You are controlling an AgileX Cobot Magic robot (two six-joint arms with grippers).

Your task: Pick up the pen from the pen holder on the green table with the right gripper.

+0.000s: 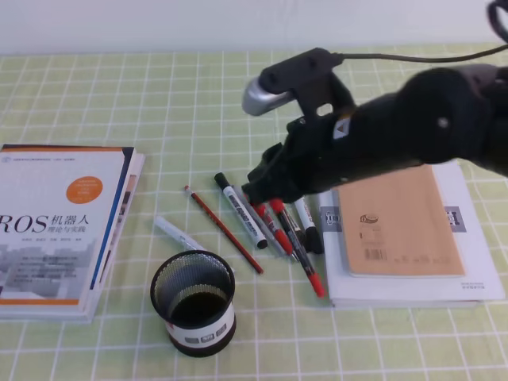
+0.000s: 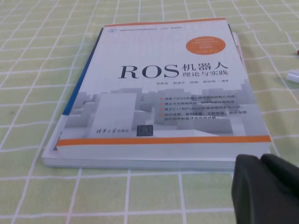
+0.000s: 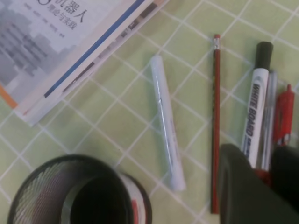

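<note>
The book point(image 2: 159, 88) cover reads "ROS 机器人"; the marker point(image 3: 254, 114) barrel reads "WHITE BOARD"

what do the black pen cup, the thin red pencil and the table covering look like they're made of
Black cylindrical pen holder: apparently metal wire mesh, matt; the table shows through its fine lattice wall. Thin red pencil: probably painted wood, slightly glossy, with a small pale eraser tip. Light green table covering: looks like cloth or vinyl with a printed white grid; I can't tell which.

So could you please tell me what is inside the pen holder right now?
The pen holder looks empty: only dark mesh walls and a dark bottom show from above. The pens lie on the green table. The near inner wall is hidden.
</note>
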